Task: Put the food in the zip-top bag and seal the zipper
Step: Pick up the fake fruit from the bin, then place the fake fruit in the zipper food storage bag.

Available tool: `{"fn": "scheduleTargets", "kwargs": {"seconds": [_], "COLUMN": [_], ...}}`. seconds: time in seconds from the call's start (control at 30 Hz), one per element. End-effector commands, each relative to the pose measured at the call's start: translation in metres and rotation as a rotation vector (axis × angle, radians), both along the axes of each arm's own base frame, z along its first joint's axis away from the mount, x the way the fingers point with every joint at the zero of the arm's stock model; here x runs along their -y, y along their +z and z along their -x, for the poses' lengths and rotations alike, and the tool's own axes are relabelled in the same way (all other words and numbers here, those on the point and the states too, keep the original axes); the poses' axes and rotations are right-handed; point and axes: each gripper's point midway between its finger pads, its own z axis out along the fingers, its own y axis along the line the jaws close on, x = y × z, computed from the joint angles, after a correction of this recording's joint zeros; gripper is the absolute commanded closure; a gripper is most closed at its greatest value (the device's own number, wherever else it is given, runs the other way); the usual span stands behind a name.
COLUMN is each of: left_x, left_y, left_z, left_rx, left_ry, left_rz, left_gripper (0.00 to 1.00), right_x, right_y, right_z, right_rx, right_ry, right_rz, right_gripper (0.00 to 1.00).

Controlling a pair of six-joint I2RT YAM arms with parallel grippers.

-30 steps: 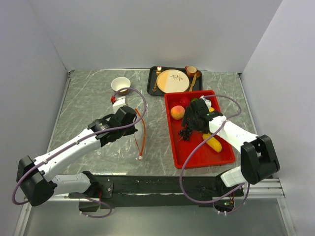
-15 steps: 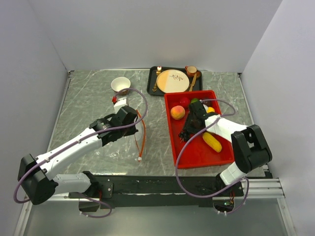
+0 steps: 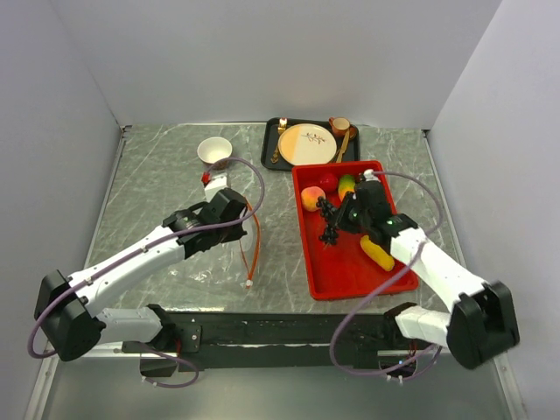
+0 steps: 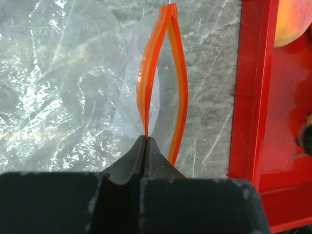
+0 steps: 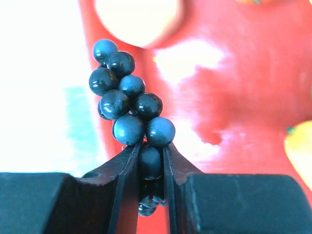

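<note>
- Right gripper [image 5: 152,146] is pinching the grape bunch [image 5: 129,105] over the red tray [image 3: 350,271].
- Left gripper [image 4: 146,139] is pinching the zipper [image 4: 156,73] beside the tray.
- The bunch is hanging loosely and could drop.

The bag [image 4: 63,73] is clear, crinkly plastic film that catches the light. Its zipper [image 4: 157,58] is smooth orange plastic. The grapes [image 5: 127,105] are glossy dark beads with bright highlights. The tray [image 4: 253,97] is shiny red plastic. The desk [image 3: 157,175] is grey, veined like marble, with a slight sheen. The left claw [image 4: 146,139] and right claw [image 5: 152,146] look matt black.
</note>
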Motion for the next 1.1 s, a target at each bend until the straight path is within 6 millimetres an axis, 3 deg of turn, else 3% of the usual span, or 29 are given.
{"fn": "scheduleTargets", "kwargs": {"seconds": [0.0, 0.2, 0.47, 0.57, 0.7, 1.07], "left_x": [0.012, 0.013, 0.017, 0.018, 0.019, 0.025], "left_y": [0.016, 0.018, 0.021, 0.022, 0.027, 0.032], "left_z": [-0.009, -0.011, -0.012, -0.013, -0.013, -0.013], "left_rx": [0.04, 0.042, 0.046, 0.045, 0.054, 0.066], "left_ry": [-0.005, -0.006, -0.012, -0.017, -0.019, -0.043], "left_rz": [0.055, 0.059, 0.071, 0.069, 0.081, 0.115], "left_gripper": [0.99, 0.99, 0.99, 0.99, 0.99, 0.99], "right_x": [-0.022, -0.062, -0.136, -0.158, -0.177, -0.212], "right_y": [0.05, 0.094, 0.11, 0.111, 0.098, 0.071], "right_z": [0.006, 0.025, 0.045, 0.048, 0.047, 0.043], "right_rx": [0.14, 0.19, 0.142, 0.113, 0.037, -0.103], "right_ry": [0.108, 0.31, 0.511, 0.546, 0.551, 0.557], "right_rz": [-0.129, -0.245, -0.386, -0.433, -0.455, -0.482], "right_gripper": [0.88, 0.86, 0.85, 0.85, 0.85, 0.85]}}
